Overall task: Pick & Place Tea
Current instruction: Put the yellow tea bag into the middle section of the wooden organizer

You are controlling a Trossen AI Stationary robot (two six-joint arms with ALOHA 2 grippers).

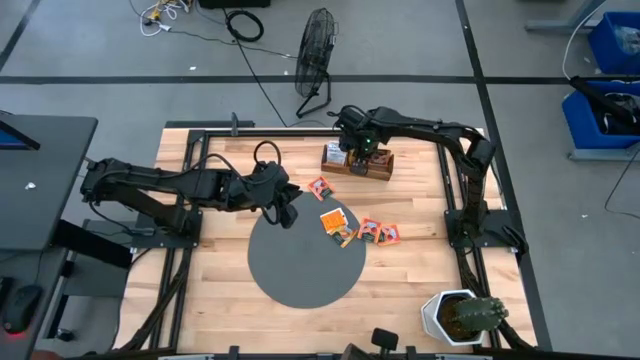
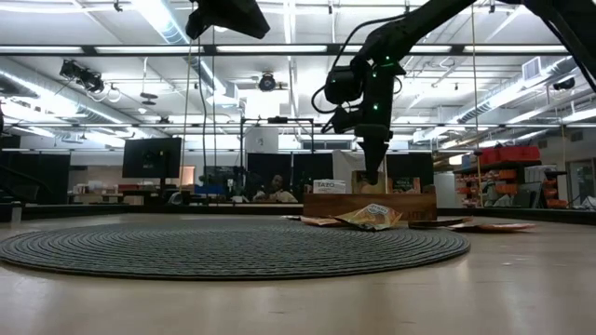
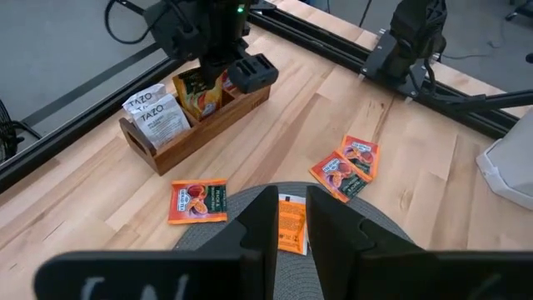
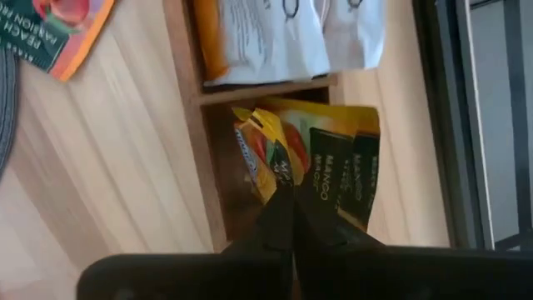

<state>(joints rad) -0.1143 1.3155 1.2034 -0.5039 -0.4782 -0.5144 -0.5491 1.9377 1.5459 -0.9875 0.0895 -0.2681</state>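
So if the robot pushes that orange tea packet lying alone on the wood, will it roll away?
Probably not: the orange tea packet lies flat, so it should slide. It looks thin and papery, so likely light and a bit bendy.

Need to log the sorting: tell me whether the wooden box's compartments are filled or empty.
Filled: the wooden box holds white packets in one compartment and yellow packets in the next, where the shut right gripper reaches.

Orange tea packets (image 1: 339, 224) — grey ribbed disc (image 1: 300, 270).
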